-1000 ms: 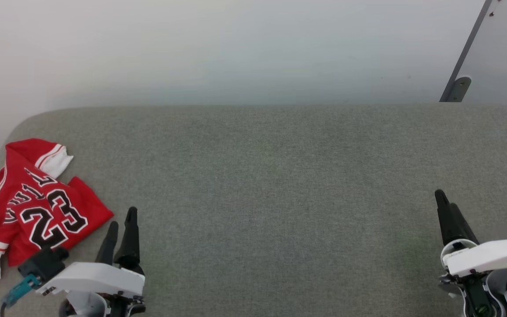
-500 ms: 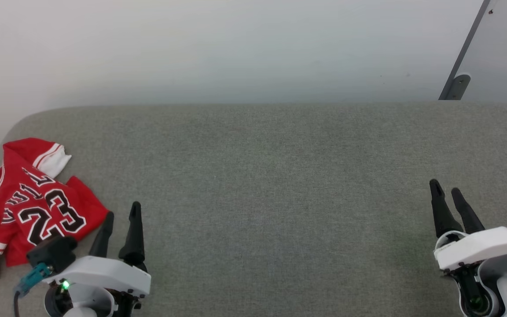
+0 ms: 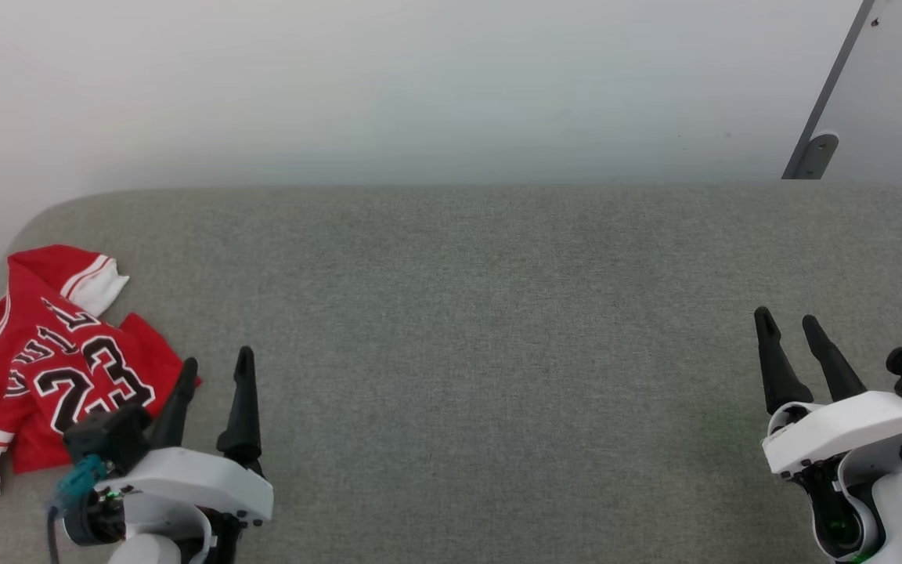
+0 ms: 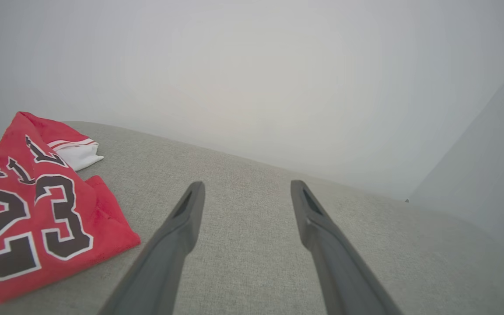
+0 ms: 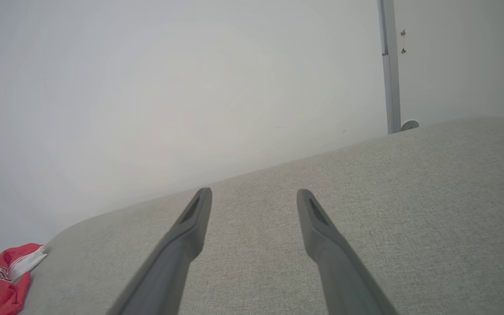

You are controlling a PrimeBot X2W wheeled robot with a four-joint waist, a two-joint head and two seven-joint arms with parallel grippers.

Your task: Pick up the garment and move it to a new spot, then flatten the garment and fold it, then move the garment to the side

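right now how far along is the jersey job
Nothing looks done: the garment lies crumpled at the left end of the grey surface. In hand: left gripper open beside it, holding nothing; right gripper open, far off. Left: pick up, move, flatten, fold, set aside.

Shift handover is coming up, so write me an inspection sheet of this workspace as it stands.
Surface: grey fabric top, rounded far-left corner.
Job's things: garment crumpled at the left end, number 23 facing up, not yet flattened or folded.
Clutter: nothing seen.
Grippers: left gripper open, empty, just right of the garment; right gripper open, empty, at the right end.
Cables: teal-plugged cable at the left wrist.
Surroundings: pale wall behind; grey post at the upper right.
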